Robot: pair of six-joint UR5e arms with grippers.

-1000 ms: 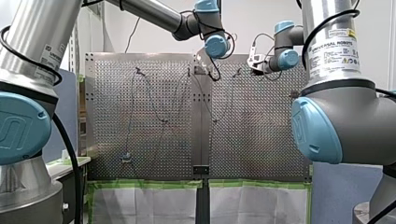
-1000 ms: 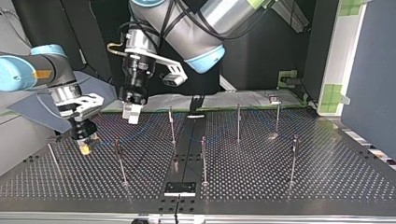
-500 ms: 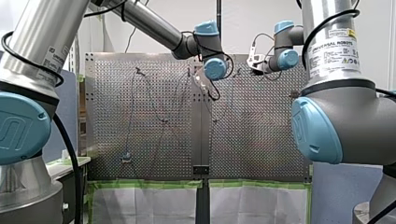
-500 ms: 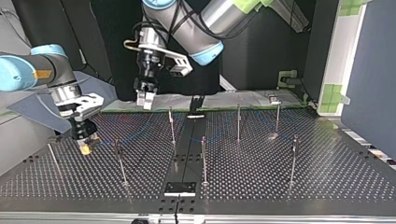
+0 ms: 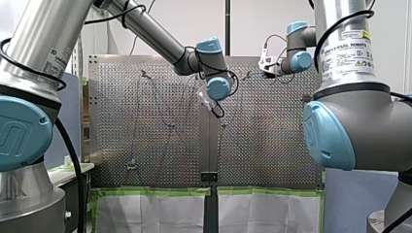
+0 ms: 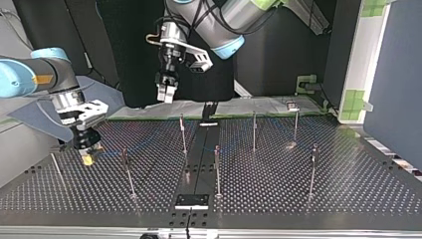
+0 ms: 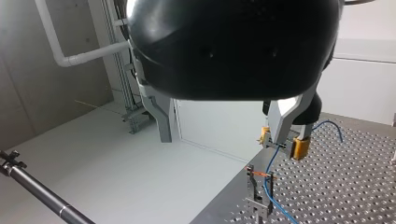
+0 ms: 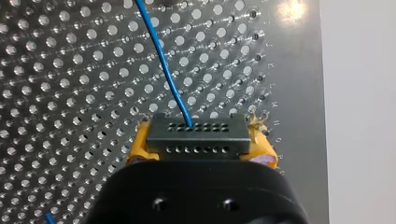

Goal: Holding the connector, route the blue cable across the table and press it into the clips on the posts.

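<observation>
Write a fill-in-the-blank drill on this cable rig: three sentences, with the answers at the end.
The connector is held by my ____ gripper.
The cable leaving the connector is ____ in colour.
In the top view, my left gripper hangs ____ than the tops of the posts.
Missing words: right; blue; higher.

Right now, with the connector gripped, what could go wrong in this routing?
My right gripper holds the connector only by its ends; a tug on the blue cable might twist it loose. The cable meets the nearest clip at an angle, so pulling onward could drag it out.
</observation>
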